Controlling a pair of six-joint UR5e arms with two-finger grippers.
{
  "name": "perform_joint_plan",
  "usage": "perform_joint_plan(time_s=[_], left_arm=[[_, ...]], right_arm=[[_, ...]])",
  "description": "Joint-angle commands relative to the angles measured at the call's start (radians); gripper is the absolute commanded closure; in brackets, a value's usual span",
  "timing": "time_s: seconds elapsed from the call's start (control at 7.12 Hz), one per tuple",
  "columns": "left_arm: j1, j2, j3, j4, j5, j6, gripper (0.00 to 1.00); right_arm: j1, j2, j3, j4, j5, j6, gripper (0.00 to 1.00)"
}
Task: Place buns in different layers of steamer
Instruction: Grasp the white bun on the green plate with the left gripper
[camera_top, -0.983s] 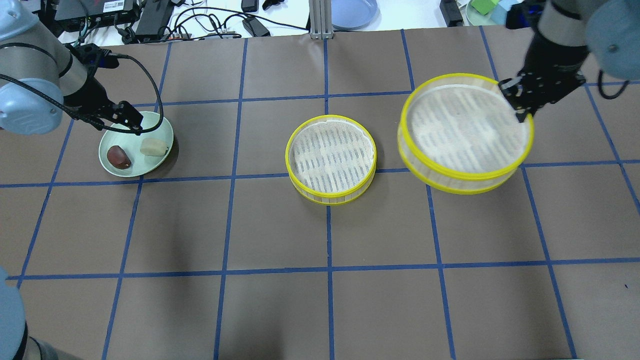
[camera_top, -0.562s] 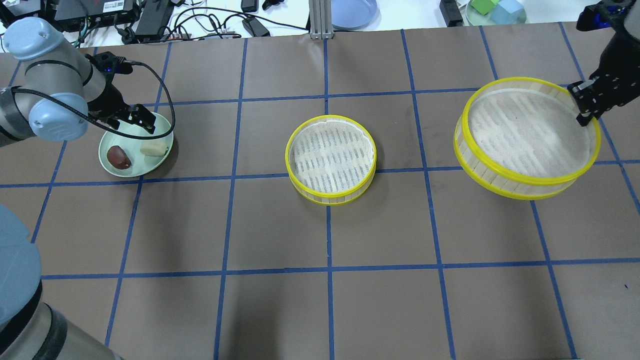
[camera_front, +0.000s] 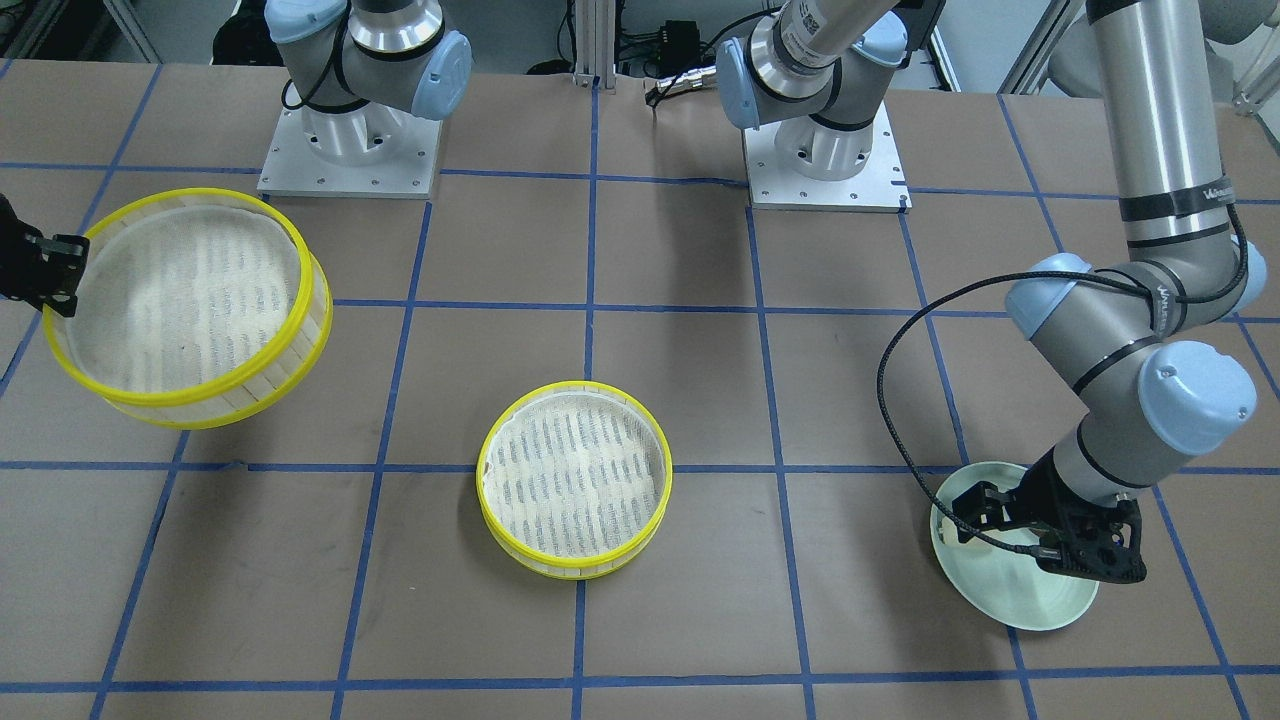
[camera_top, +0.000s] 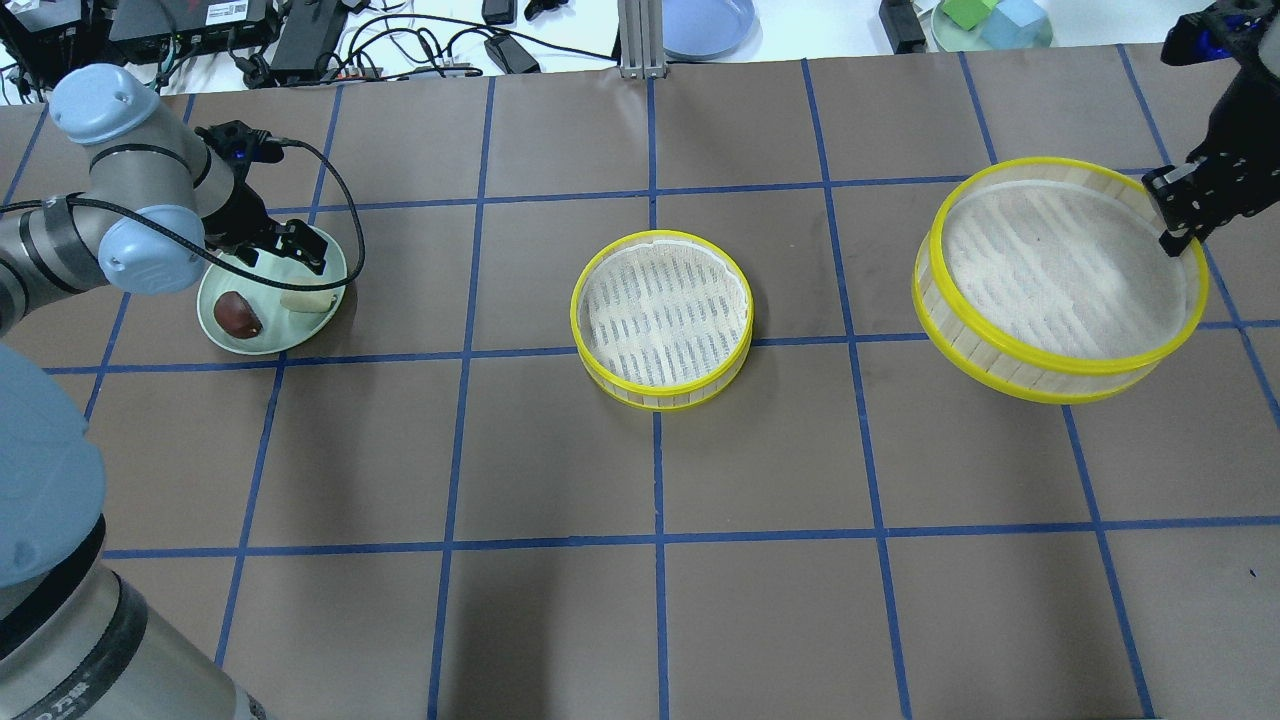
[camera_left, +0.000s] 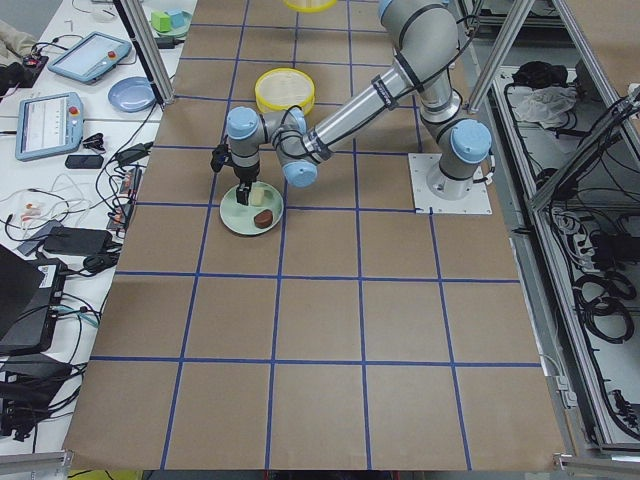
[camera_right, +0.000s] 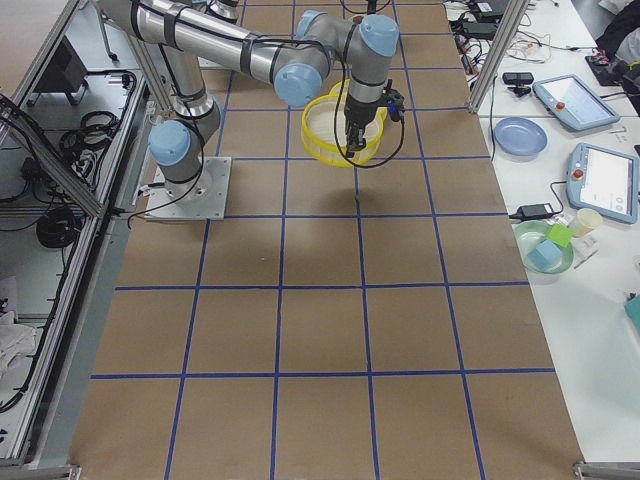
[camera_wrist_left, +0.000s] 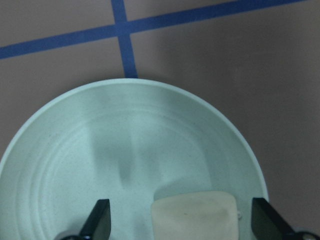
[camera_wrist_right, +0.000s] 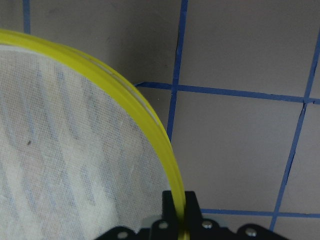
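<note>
The cream bun (camera_top: 309, 300) and the reddish-brown bun (camera_top: 238, 314) lie on a pale green plate (camera_top: 262, 340). My left gripper (camera_top: 300, 250) is open just above the plate. In the left wrist view its fingers (camera_wrist_left: 98, 220) stand on either side of the cream bun (camera_wrist_left: 195, 217) without touching it. One steamer tier (camera_top: 662, 320) sits empty at the table's middle. My right gripper (camera_top: 1172, 215) is shut on the yellow rim of the second tier (camera_top: 1060, 275) and holds it tilted above the table at the right. The pinched rim (camera_wrist_right: 177, 195) shows in the right wrist view.
Past the table's far edge are cables, a blue plate (camera_top: 708, 22) and a green dish with blocks (camera_top: 990, 22). The two arm bases (camera_front: 350, 150) stand at the robot's side of the table. In the front-facing view the left gripper (camera_front: 1040, 530) hides most of the buns.
My right gripper has carried the lifted tier to the right, further from the middle tier. My left gripper has moved over the plate to the cream bun.
</note>
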Motion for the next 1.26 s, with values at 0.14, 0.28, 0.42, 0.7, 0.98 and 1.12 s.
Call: perform_joint_plan(time_s=[0.14, 0.28, 0.42, 0.7, 0.98, 1.12], left_arm=[[0.000, -0.003, 0.002, -0.040, 0.003, 0.007, 0.73], [0.000, -0.004, -0.001, -0.049, 0.001, 0.010, 1.00], [0.000, 0.002, 0.000, -0.061, 0.003, 0.011, 1.00], [-0.002, 0.016, 0.007, -0.065, 0.001, 0.011, 1.00], [-0.008, 0.049, 0.013, -0.080, 0.000, 0.005, 1.00], [-0.009, 0.063, 0.014, -0.080, 0.000, 0.004, 1.00]], right_arm=[[0.001, -0.006, 0.005, 0.007, 0.019, 0.004, 1.00], [0.001, -0.003, 0.013, 0.013, 0.017, 0.004, 1.00], [0.000, -0.006, 0.031, 0.017, 0.017, 0.006, 1.00], [0.001, -0.015, 0.022, -0.012, 0.055, 0.006, 1.00], [0.001, -0.034, 0.016, -0.048, 0.069, 0.004, 1.00], [0.003, -0.034, 0.016, -0.065, 0.069, 0.007, 1.00]])
